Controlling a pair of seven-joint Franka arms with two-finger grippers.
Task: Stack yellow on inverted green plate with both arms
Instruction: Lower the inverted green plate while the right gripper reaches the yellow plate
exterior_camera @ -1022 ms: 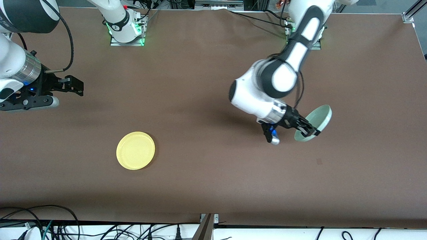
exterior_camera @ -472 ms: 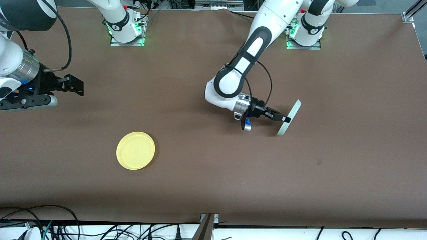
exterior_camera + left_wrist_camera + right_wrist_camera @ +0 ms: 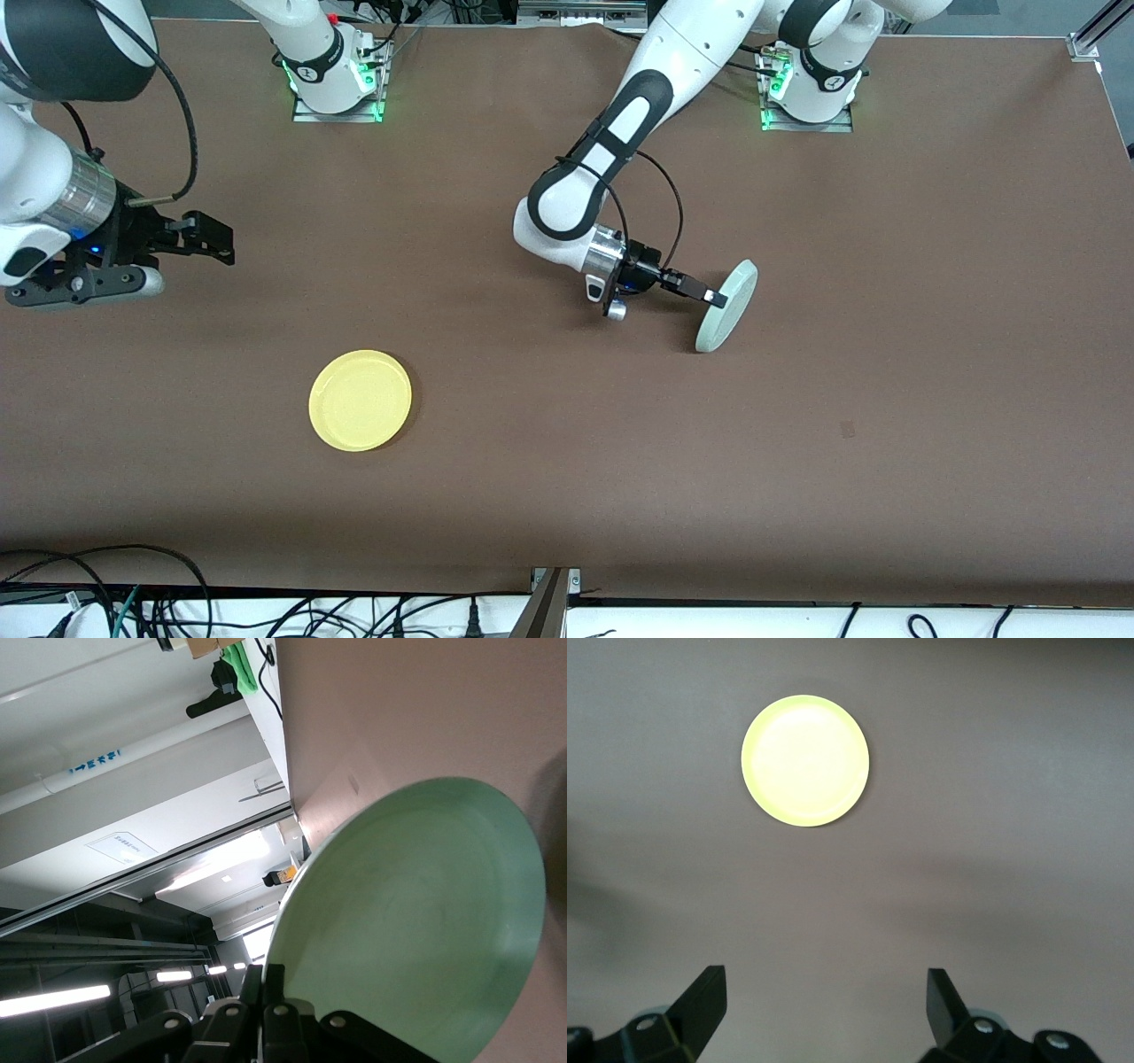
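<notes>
Table [image 3: 930, 443]: brown surface, wide, bare over most of its area. Cables [image 3: 89, 594] along the edge nearest the front camera.

Left arm [image 3: 611, 142]: reaches from its base out over the middle of the table, wrist turned sideways. Left gripper [image 3: 704, 294] clamped on the rim of the green plate [image 3: 728, 306], fingers pinched tight with the rim between them. In the left wrist view the same grip shows at the plate's edge [image 3: 416, 930], black fingers [image 3: 275, 1010] closed over the rim.

Right arm [image 3: 44, 177]: waits over its own end of the table. Right gripper [image 3: 217, 239] up in the air, spread wide, nothing between the fingers [image 3: 700, 1001], touching nothing.

Green plate: held steeply tilted, almost on edge, lowest rim at or just above the table; contact cannot be told. Sits toward the left arm's end, well apart from the yellow plate.

Yellow plate [image 3: 361, 400]: flat on the table, rim up, nearer the front camera than the green plate, toward the right arm's end. Seen whole in the right wrist view [image 3: 804, 760], untouched.
</notes>
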